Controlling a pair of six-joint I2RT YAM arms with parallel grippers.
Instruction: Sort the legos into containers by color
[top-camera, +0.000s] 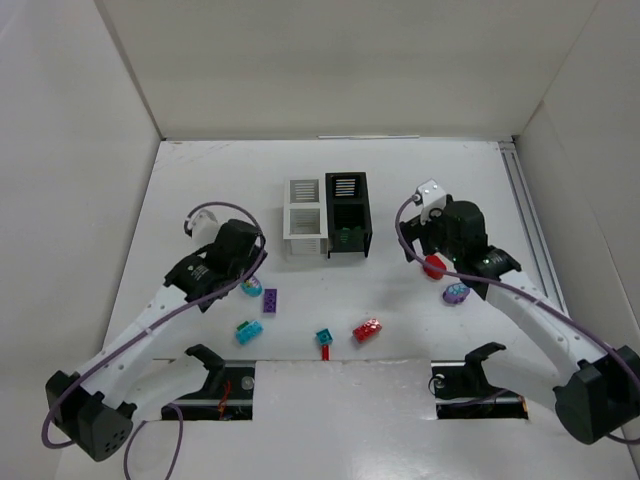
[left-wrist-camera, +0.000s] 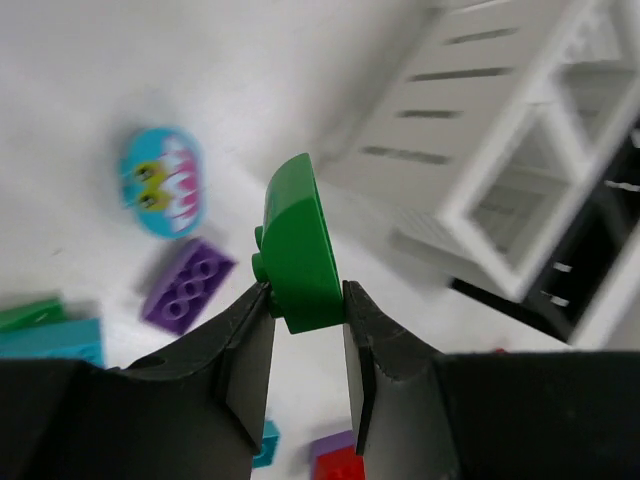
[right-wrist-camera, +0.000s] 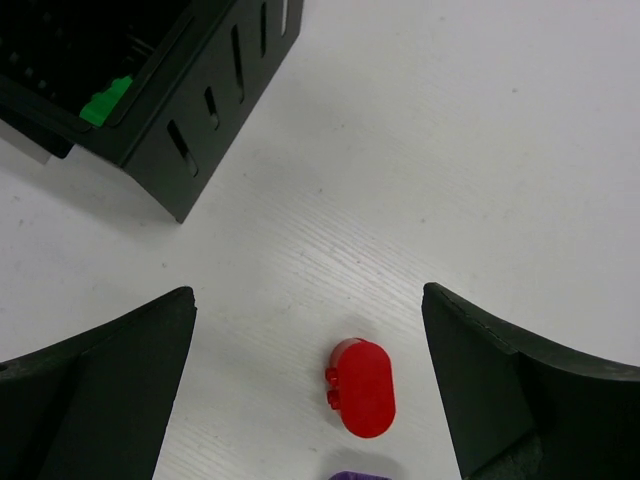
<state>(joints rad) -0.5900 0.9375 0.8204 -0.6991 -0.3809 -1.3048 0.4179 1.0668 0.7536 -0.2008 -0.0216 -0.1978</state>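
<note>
My left gripper (left-wrist-camera: 305, 300) is shut on a green lego (left-wrist-camera: 298, 250) and holds it above the table, left of the white container (left-wrist-camera: 520, 150). In the top view the left gripper (top-camera: 243, 272) sits beside a cyan oval lego (top-camera: 251, 289) and a purple lego (top-camera: 270, 300). My right gripper (right-wrist-camera: 308, 295) is open and empty, its jaws wide apart above a red oval lego (right-wrist-camera: 362, 388), which also shows in the top view (top-camera: 434, 266). The black container (right-wrist-camera: 210, 90) holds a green lego (right-wrist-camera: 105, 100) in its near compartment.
The white container (top-camera: 305, 218) and black container (top-camera: 347, 213) stand side by side at the table's middle back. A teal lego (top-camera: 249, 331), a small teal-and-red piece (top-camera: 324, 338), a red lego (top-camera: 367, 330) and a purple oval lego (top-camera: 456, 293) lie loose on the table.
</note>
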